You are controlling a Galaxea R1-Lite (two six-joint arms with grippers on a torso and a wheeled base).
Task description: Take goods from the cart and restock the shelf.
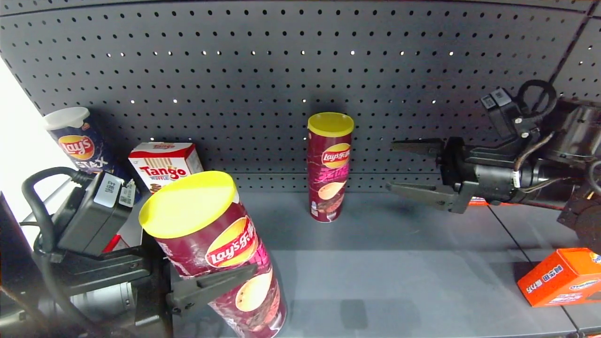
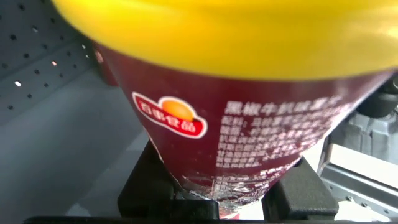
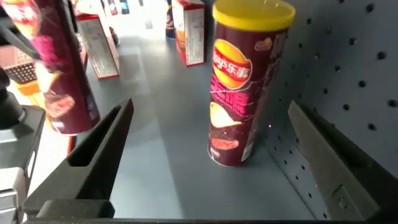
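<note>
A maroon chips can with a yellow lid [image 1: 328, 169] stands upright on the grey shelf [image 1: 399, 272] near the pegboard back; it also faces me in the right wrist view [image 3: 239, 93]. My right gripper [image 1: 392, 166] hangs open just right of that can, apart from it, its fingers [image 3: 99, 149] spread wide. My left gripper [image 1: 220, 277] is shut on a second maroon chips can [image 1: 220, 253], tilted a little at the shelf's front left. Up close, that held can [image 2: 249, 124] sits between the left fingers [image 2: 146, 186].
A blue chips can [image 1: 80, 141] and a red-and-white wafer box [image 1: 164, 164] stand at the back left. An orange box [image 1: 561, 277] lies at the front right. Bare shelf lies between the held can and the orange box.
</note>
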